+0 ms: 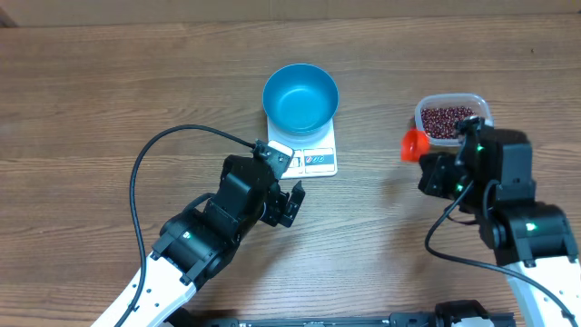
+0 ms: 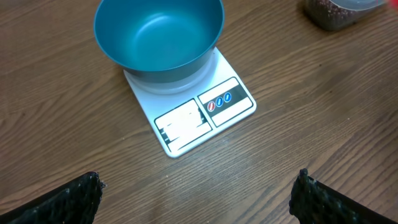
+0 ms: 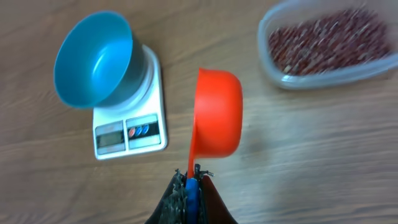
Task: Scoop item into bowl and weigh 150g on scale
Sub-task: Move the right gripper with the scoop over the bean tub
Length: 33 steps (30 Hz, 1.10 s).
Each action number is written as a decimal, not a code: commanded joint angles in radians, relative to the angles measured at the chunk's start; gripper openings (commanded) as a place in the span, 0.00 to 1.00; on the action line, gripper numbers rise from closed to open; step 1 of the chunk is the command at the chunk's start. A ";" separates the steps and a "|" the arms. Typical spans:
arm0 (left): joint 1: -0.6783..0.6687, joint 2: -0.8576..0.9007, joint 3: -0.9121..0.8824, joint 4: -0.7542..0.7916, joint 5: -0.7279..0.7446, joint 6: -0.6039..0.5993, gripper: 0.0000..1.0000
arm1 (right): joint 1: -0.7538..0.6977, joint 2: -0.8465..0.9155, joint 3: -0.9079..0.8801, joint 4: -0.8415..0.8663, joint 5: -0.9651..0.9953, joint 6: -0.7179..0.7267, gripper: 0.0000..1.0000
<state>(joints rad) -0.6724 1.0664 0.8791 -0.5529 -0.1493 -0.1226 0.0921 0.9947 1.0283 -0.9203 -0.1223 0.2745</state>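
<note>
Many small maroon beans (image 3: 323, 40) lay heaped in a clear tub (image 3: 273, 68) at the right of the brown wood-grain bench (image 1: 91, 91), well apart from the empty blue bowl (image 1: 300, 97) standing on the white scale (image 1: 318, 162). Between them the right claw (image 3: 191, 186) pinched an orange scoop (image 3: 217, 112) by its handle. Near the scale, the left claw (image 2: 196, 202) gaped wide. The scale's display was unreadable, the scoop's hollow was hidden, and the frame cut off the tub.

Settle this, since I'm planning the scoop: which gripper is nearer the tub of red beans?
Right. The right gripper, shut on the orange scoop, sits just beside the tub; the left gripper is far across, near the scale.
</note>
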 commanded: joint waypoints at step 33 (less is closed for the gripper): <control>0.005 0.007 -0.002 0.002 0.012 0.018 1.00 | -0.003 0.472 0.158 0.133 0.618 -0.147 0.04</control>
<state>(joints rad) -0.6724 1.0664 0.8791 -0.5529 -0.1493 -0.1226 0.0921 1.4681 1.1576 -0.7952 0.4702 0.1722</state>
